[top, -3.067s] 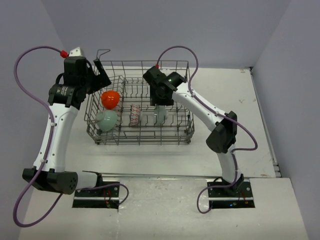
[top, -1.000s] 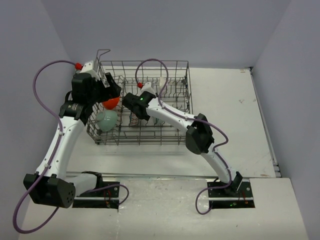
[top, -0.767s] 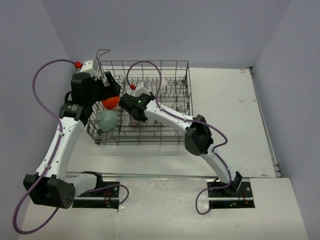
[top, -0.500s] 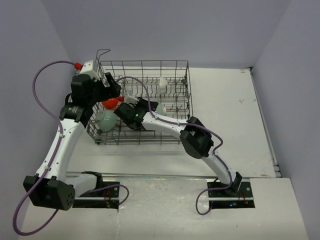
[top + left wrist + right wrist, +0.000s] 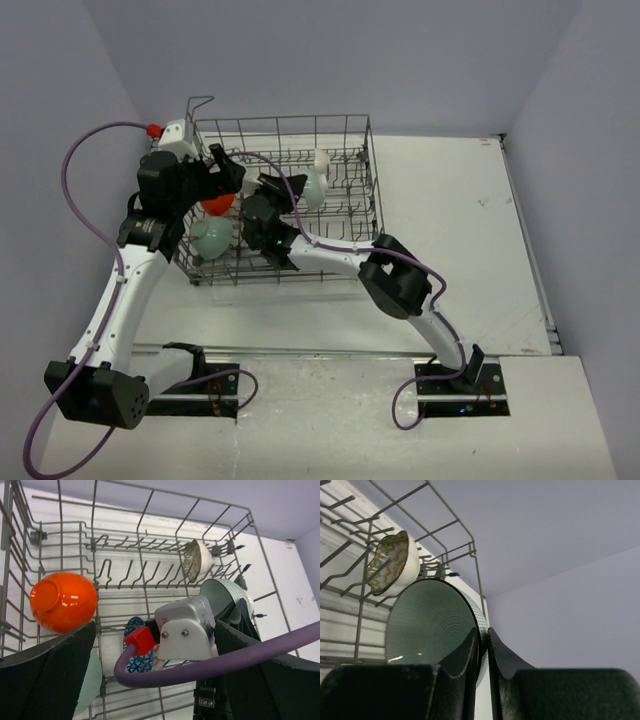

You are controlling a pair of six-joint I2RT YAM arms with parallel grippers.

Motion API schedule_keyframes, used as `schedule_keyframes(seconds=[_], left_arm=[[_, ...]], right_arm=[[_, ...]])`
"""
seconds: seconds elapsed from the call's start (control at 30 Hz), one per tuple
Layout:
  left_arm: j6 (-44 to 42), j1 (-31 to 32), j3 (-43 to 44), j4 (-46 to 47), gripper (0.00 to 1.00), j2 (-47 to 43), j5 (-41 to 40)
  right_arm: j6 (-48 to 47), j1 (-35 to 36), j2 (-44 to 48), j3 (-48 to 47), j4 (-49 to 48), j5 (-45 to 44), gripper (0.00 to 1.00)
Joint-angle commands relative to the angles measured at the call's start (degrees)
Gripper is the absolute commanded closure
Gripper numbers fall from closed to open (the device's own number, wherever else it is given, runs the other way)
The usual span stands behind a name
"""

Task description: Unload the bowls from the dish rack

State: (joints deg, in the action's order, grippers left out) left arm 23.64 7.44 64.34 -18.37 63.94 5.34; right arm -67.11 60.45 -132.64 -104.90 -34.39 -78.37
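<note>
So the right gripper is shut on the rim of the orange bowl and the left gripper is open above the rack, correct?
Not the orange bowl. The right wrist view shows the right gripper shut on the rim of a mint-green bowl; the orange bowl sits ungripped in the rack. The left gripper is open above the rack, as you said.

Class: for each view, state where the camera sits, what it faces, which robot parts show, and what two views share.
Top external: above and behind, looking down on the dish rack; left arm and right arm show.
Left wrist: on the left arm, facing into the rack past its open left pincer.
Right wrist: on the right arm, facing along the right pincer clamped on the mint-green bowl.
Shared: both wrist views show the patterned bowl.
</note>
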Motion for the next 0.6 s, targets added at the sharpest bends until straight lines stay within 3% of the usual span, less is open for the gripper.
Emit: schedule_keyframes(seconds=[0.0,0.3,0.57], left_arm=[[-1.3,-0.1,1.7,-0.2,0.0,0.8,0.3],[-0.7,-0.1,5.5,-3.3,0.0,3.5,0.9],[1.0,-0.1,13.2,-9.6,0.0,8.6,2.2]], right_arm=[[-13.4,0.0,4.3,-5.2,-24.8,0.1,1.0],[-13.6,-4.0,12.1,-3.0,-25.1,-3.2,1.0],[-19.3,-14.0,22.4,-2.6,-25.5,-7.1,1.0]])
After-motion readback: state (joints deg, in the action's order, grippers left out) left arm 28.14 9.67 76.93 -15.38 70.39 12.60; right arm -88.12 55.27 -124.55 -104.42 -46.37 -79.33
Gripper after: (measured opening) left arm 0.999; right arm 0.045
